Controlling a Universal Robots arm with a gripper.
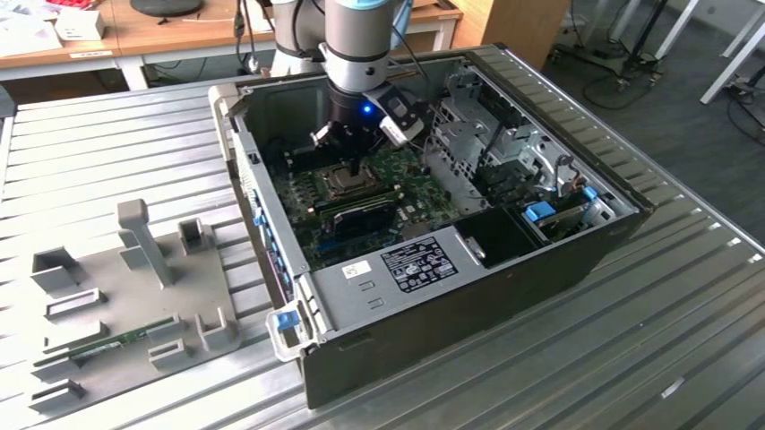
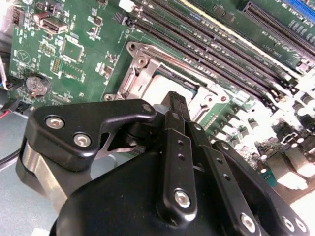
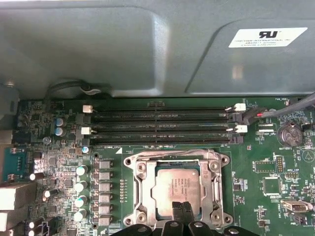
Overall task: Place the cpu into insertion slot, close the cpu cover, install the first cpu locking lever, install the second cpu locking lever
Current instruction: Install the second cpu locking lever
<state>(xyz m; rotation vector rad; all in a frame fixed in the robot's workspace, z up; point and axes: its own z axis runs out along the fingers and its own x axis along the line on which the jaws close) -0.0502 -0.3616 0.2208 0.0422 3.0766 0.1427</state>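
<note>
Your gripper (image 3: 183, 212), fingers pressed together and empty, hovers at the edge of the cpu cover (image 3: 142, 194), closed over the seated cpu (image 3: 176, 188); pressing off-centre could scrape the motherboard (image 3: 275, 167).

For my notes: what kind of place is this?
Probably a robotics lab or workshop: an opened computer case lies on a ribbed metal table, wooden desks stand behind, and a grey holder board lies beside it.

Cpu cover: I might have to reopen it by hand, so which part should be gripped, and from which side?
Probably its outer rim, from above: the cpu cover lies flat around the cpu, which fills its window, so only the outside edge offers hold.
</note>
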